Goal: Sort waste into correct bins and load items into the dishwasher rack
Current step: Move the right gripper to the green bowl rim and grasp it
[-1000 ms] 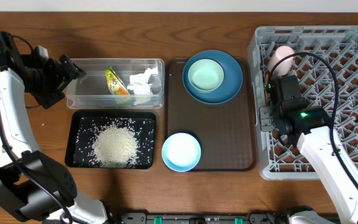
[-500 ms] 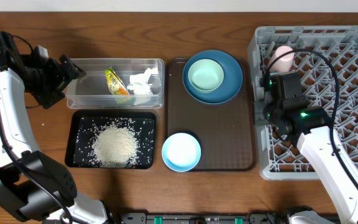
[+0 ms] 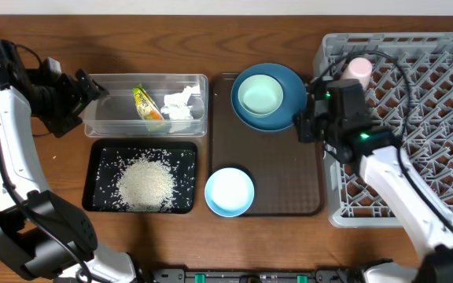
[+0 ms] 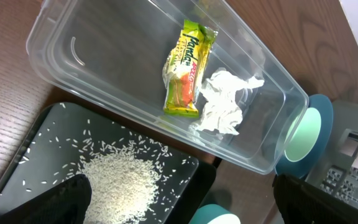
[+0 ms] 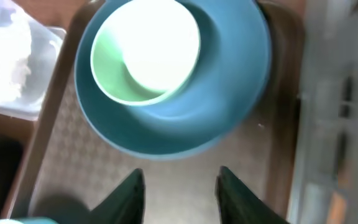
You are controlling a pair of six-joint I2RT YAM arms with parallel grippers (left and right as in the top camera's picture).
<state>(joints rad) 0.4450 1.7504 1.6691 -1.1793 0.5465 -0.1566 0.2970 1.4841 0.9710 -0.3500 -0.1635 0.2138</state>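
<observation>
In the overhead view my right gripper [image 3: 301,126] hangs open and empty over the brown tray [image 3: 281,173], beside the dark blue plate [image 3: 293,94] that carries the mint bowl [image 3: 259,96]. The right wrist view shows the plate [image 5: 241,74] and bowl [image 5: 145,53] just ahead of that gripper [image 5: 180,183]. A pink cup [image 3: 359,68] sits in the grey rack's [image 3: 431,118] back-left corner. The white and light-blue bowl [image 3: 229,191] stands at the tray's front left. My left gripper [image 3: 93,88] is wide open by the clear tub [image 3: 101,110], which holds the wrapper [image 3: 148,106] and tissue [image 3: 181,104]. Rice [image 3: 144,185] lies in the black tray [image 3: 89,177]. The chopsticks are in the rack, blurred at the right edge of the right wrist view.
The rack's wall stands right of the brown tray, close to my right arm. In the left wrist view the tub [image 4: 73,56] with wrapper [image 4: 188,74] and tissue [image 4: 222,102] lies above the black tray [image 4: 17,155]. Bare wooden table surrounds the containers.
My right arm has swung left from the rack's edge to over the brown tray, and its jaws have opened. The pink cup stays in the rack. The left arm has not moved.
</observation>
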